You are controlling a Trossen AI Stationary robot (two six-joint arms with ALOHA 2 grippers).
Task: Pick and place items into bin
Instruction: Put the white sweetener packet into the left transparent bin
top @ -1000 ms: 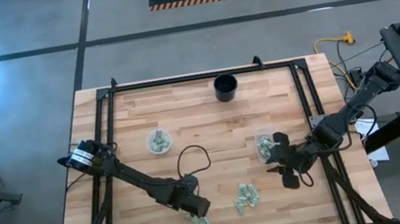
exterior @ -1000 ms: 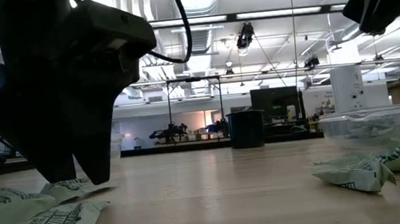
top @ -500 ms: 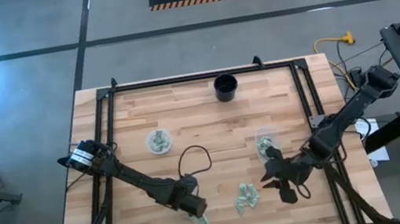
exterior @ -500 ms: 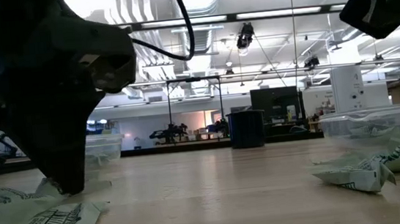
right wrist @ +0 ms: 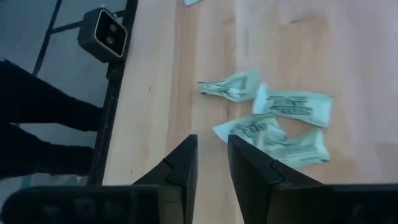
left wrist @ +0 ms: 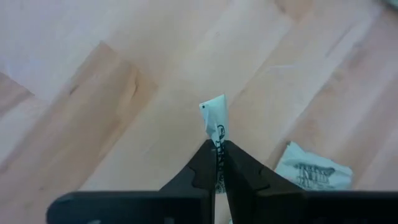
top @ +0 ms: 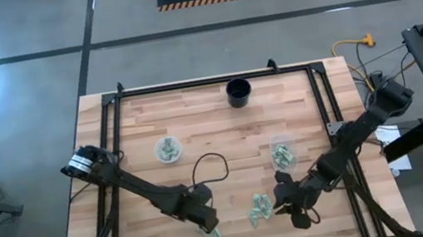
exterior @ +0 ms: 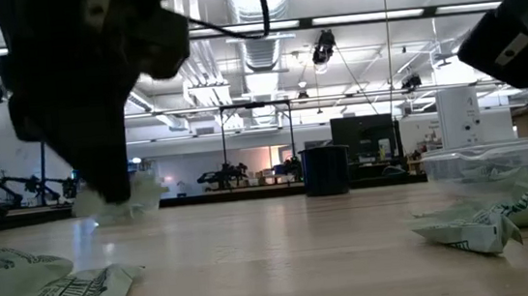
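Observation:
Small pale green and white packets lie flat on the wooden table in two groups: a few near the front edge (exterior: 35,287) and a loose pile (top: 260,208) at the near middle. My left gripper (left wrist: 216,149) hangs above the front group, shut on one packet (exterior: 119,203). My right gripper (right wrist: 211,140) is open with a narrow gap and stands just right of the pile (right wrist: 273,121), touching nothing. Two clear tubs (top: 168,150) (top: 282,155) stand mid-table with packets inside. My left gripper pinches one packet between its two fingertips; I cannot tell which part of the packet. The fingers point steeply down from above. One end of the packet (left wrist: 214,115) sticks out past the tips. In the low view the packet hangs clear of the table.
A black cup (top: 239,92) stands at the far middle of the table. One loose packet (left wrist: 308,171) lies right beside my left gripper. The low camera's housing (right wrist: 102,31) sits on the black frame at the table's near edge.
My left gripper has shut on a packet among the front group and risen, lifting it clear of the table while rolling its wrist. My right gripper has come down and toward the table's near left, from beside the right tub to the pile of packets.

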